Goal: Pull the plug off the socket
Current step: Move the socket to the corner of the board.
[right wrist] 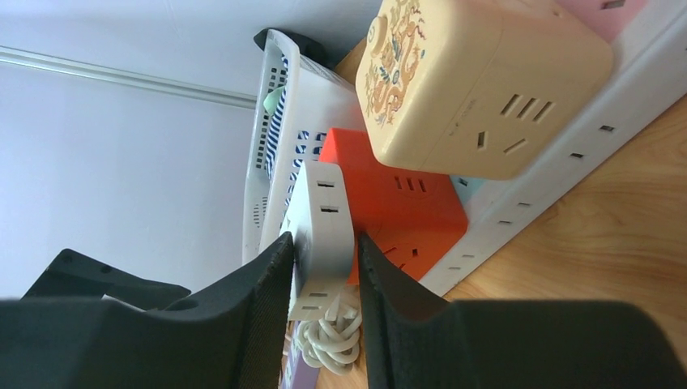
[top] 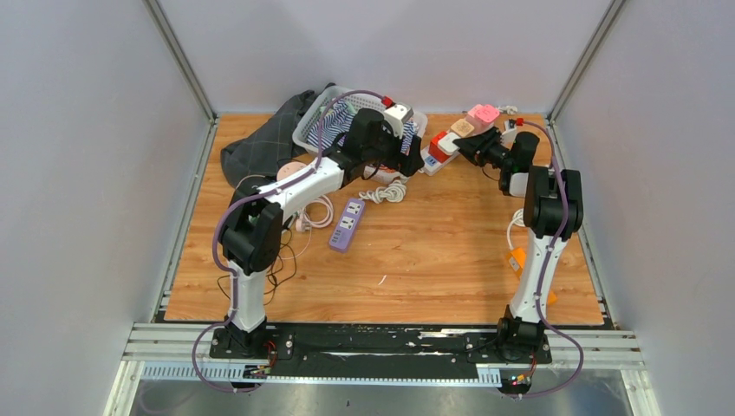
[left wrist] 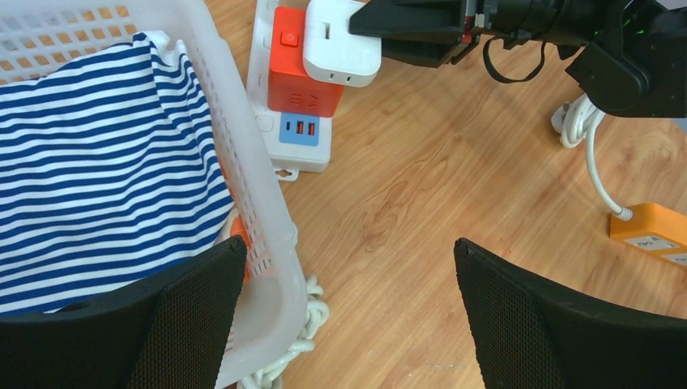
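Note:
A white power strip (left wrist: 304, 147) lies beside the basket, with an orange cube socket (left wrist: 300, 85) plugged into it. A white plug (right wrist: 320, 212) sits on the side of the orange cube (right wrist: 401, 207). My right gripper (right wrist: 324, 239) reaches in from the right and is shut on the white plug (left wrist: 340, 44), one finger on each flat side. In the top view the right gripper (top: 459, 146) is at the strip's near end. My left gripper (left wrist: 348, 243) hovers open above the bare wood by the basket's corner, holding nothing.
A white basket (left wrist: 243, 121) with a striped cloth (left wrist: 105, 162) is at the left, and a coiled white cable (left wrist: 301, 324) lies at its corner. A yellow cube (right wrist: 478, 81) sits further along the strip. A purple strip (top: 347, 224) lies mid-table, an orange box (left wrist: 656, 231) to the right.

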Controlling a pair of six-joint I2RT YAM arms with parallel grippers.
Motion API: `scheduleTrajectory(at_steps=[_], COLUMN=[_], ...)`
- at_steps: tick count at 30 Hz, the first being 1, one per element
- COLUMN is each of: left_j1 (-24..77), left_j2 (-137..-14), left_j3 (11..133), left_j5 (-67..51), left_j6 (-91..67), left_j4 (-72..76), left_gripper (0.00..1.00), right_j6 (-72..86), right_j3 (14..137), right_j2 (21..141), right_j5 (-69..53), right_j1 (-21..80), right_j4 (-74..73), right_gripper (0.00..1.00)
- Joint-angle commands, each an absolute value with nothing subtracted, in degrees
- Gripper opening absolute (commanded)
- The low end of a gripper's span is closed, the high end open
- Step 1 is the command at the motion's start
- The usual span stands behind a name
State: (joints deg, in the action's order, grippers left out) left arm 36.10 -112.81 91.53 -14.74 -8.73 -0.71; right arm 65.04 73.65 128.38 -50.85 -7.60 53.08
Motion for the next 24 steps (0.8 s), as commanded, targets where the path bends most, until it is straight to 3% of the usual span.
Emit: scheduleTrajectory(at_steps=[1,10,24], left_j1=[36.0,36.0,36.0], left_j2=[-109.9,-109.1,-108.4], left_j3=[90.7,89.6,88.4], left_j5=[-14.3,-14.2,-16.8], left_j6=[-8.3,-8.0,-7.5], left_j4=[-0.6,-0.6,-0.4], left_gripper=[1.00,1.00,1.00], right_j6=[65.1,60.3,57.5], right_j3=[73.6,71.2,62.3], right_j2=[129.2,125.3,118.1], right_j5=[-51.4,-51.2,-54.8], right_j1=[-6.8,-7.0,-8.8], right_j4=[53.3,47.8,45.3], right_gripper=[0.33,0.14,0.07])
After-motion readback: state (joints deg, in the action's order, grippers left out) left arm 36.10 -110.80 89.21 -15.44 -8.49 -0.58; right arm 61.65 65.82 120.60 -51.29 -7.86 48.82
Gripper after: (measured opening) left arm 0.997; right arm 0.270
